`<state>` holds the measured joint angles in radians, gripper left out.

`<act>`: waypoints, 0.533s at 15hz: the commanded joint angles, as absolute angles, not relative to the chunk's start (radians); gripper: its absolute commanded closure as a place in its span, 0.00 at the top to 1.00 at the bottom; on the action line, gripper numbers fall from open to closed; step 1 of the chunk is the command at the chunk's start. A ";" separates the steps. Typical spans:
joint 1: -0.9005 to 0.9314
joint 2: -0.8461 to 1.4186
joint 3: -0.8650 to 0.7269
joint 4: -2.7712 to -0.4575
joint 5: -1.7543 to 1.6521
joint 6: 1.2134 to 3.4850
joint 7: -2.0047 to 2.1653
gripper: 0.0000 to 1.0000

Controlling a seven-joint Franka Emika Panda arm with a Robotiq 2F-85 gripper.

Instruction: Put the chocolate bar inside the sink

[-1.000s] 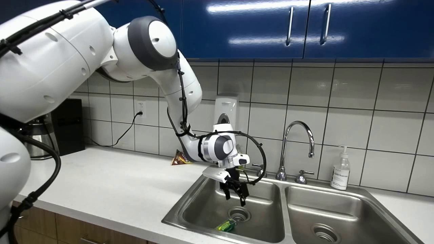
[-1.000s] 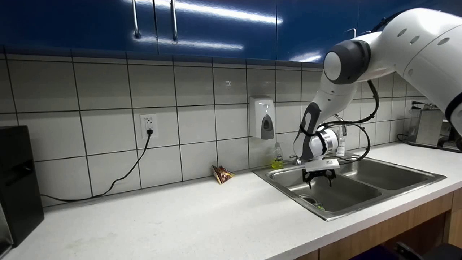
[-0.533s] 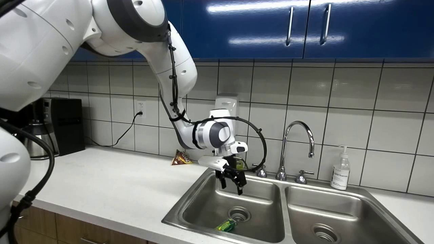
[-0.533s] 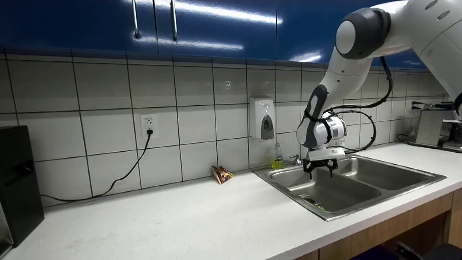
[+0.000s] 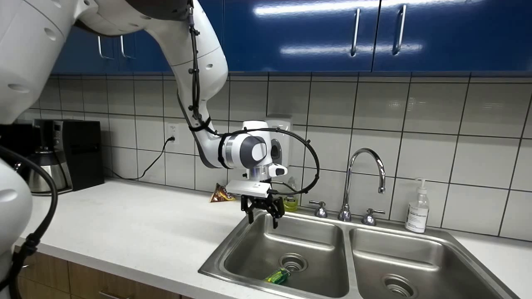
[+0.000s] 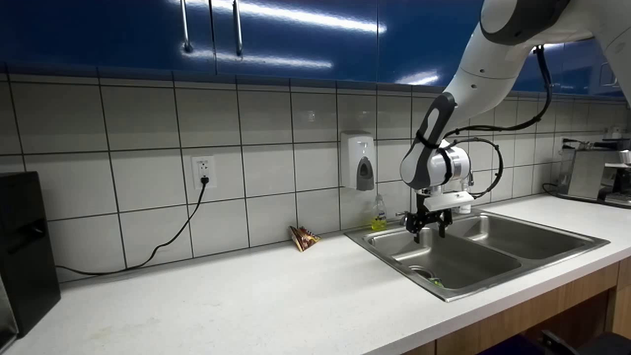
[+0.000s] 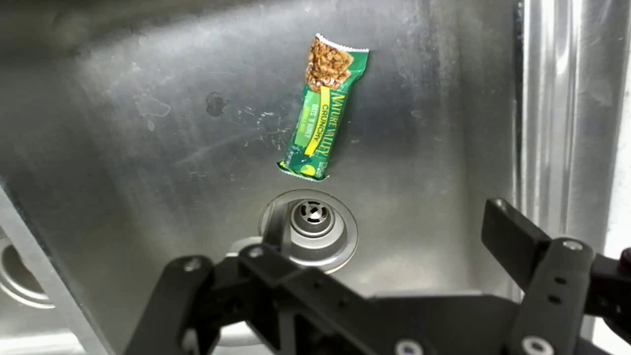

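Observation:
The chocolate bar [image 7: 320, 118], in a green and yellow wrapper, lies flat on the floor of the left basin of the sink [image 5: 316, 265], close to the round drain [image 7: 315, 227]. It shows small in both exterior views, as a green bar [image 5: 277, 275] and a green speck [image 6: 437, 282] partly hidden by the basin's rim. My gripper [image 5: 263, 222] hangs above the back left part of that basin, well clear of the bar. Its fingers [image 7: 512, 236] stand wide apart with nothing between them, and the gripper [image 6: 429, 236] points down.
A chrome faucet [image 5: 348, 182] rises behind the sink, with a pump bottle [image 5: 417, 207] to its right. A yellow-green soap bottle [image 6: 378, 214] stands close behind my gripper. A reddish-brown packet [image 6: 303, 237] leans on the wall. The right basin [image 5: 395, 249] adjoins.
My gripper has risen and drawn back from the middle of the basin toward its back left corner, turning a little. The bar has stayed in place; the fingers remain apart.

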<state>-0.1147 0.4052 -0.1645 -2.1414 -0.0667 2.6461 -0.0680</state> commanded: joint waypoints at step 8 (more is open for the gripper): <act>-0.022 0.258 -0.160 -2.297 -0.178 2.625 0.020 1.00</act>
